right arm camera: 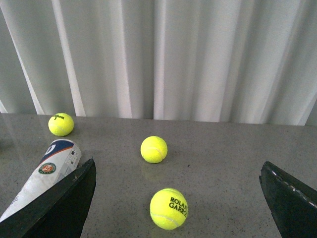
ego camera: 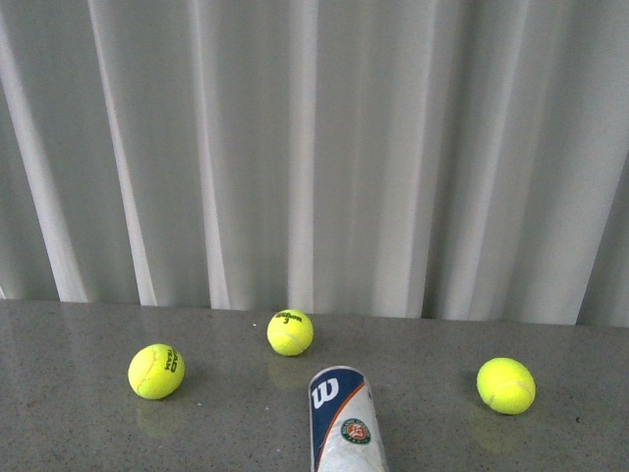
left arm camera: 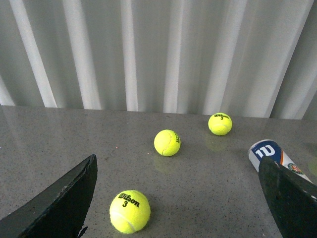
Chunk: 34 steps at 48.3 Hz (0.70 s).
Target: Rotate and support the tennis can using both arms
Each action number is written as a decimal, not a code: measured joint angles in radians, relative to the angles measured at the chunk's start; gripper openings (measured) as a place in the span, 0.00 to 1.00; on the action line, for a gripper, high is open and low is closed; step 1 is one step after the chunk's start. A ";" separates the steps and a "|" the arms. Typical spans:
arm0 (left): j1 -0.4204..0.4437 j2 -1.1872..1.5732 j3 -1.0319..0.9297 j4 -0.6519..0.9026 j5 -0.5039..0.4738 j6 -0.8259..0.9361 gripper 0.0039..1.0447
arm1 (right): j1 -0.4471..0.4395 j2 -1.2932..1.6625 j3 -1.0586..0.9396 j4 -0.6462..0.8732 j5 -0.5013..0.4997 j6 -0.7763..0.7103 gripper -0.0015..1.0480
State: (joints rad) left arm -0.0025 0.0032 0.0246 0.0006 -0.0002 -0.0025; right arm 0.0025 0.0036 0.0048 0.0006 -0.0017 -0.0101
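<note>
- The left gripper (left arm camera: 177, 161) is held wide apart and empty; the tennis can (left arm camera: 267, 149) is seen lying just beside one jaw.
- The right gripper (right arm camera: 178, 162) is likewise spread and empty.

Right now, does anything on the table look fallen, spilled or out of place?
Yes. The tennis can lies on its side on the table instead of standing, and yellow tennis balls sit loose around it. I see no damage or spill.
</note>
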 joint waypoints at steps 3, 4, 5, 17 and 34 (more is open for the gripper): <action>0.000 0.000 0.000 0.000 0.000 0.000 0.94 | 0.000 0.000 0.000 0.000 0.000 0.000 0.93; 0.000 0.000 0.000 0.000 0.000 0.000 0.94 | 0.000 0.000 0.000 0.000 0.000 0.000 0.93; 0.000 0.000 0.000 0.000 0.000 0.000 0.94 | 0.000 0.000 0.000 0.000 0.000 0.000 0.93; 0.000 0.000 0.000 0.000 0.000 0.000 0.94 | 0.000 0.000 0.000 0.000 0.000 0.000 0.93; 0.000 0.000 0.000 0.000 0.000 0.000 0.94 | 0.000 0.000 0.000 0.000 0.000 0.000 0.93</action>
State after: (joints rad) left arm -0.0025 0.0032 0.0246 0.0006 -0.0006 -0.0025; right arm 0.0025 0.0036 0.0048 0.0006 -0.0017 -0.0101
